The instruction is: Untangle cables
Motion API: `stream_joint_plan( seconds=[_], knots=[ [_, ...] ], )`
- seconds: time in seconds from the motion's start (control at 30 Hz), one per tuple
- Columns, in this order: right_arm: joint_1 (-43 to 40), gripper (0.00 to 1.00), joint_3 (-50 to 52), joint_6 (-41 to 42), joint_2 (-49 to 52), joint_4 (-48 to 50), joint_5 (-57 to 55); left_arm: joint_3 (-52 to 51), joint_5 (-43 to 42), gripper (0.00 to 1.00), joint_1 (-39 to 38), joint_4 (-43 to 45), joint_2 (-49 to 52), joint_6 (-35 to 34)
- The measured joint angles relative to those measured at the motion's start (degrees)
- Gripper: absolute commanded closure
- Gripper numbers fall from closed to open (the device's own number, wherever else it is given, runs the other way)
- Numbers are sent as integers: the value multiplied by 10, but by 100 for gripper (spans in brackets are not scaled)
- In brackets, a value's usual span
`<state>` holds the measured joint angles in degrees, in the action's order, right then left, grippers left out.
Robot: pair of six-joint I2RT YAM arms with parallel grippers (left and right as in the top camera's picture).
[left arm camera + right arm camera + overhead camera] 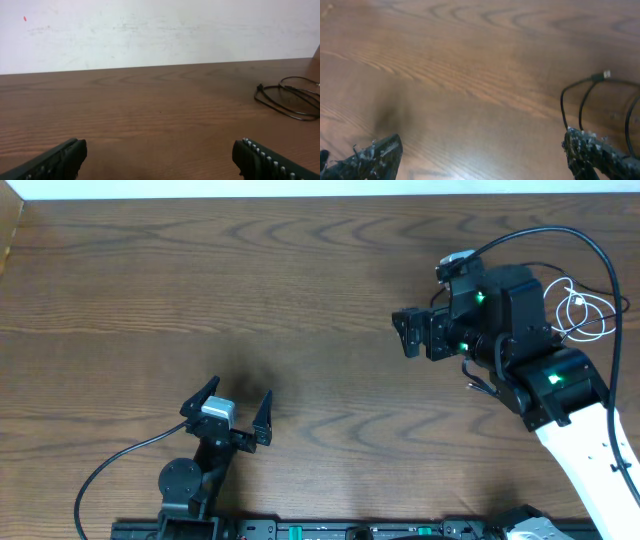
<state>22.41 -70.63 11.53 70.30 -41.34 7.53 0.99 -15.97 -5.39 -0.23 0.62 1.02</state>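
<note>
Two-arm station seen from above and from both wrists, on a brown wood-grain table [300, 280]. You see the left gripper [230, 408] low in the overhead view, near the front edge, with its two fingers spread wide and nothing between them; its wrist camera confirms this, showing the left gripper [160, 152] as two dark fingertips at the bottom corners with bare tabletop between. The right gripper [406, 332] sits toward the right of the table, pointing left, likewise fully spread and gripping nothing; from its wrist the right gripper [482, 145] frames wood grain and the black cable. The white cable [578, 308] lies in loose loops near the right edge of the table, beside and partly behind the right arm. The black cable [260, 89] lies coiled in thin overlapping loops on the table at the right of the left wrist view, well apart from the left fingers; in the right wrist view the black cable [562, 107] rises in loops just beside the right-hand fingertip, one small plug [600, 76] lying at the top of the loops. Whether the two cables cross each other cannot be told. A white wall [150, 30] stands behind the far table edge.
</note>
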Motion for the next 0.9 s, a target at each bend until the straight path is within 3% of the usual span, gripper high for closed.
stream_joint_plan(
  seconds=[0.43, 0.9],
  knots=[
    [0, 1, 99, 0, -14, -22, 0, 0, 0, 2, 0, 0, 0, 0],
    [-2, 1, 380, 0, -119, -23, 0, 0, 0, 2, 0, 0, 0, 0]
  ],
)
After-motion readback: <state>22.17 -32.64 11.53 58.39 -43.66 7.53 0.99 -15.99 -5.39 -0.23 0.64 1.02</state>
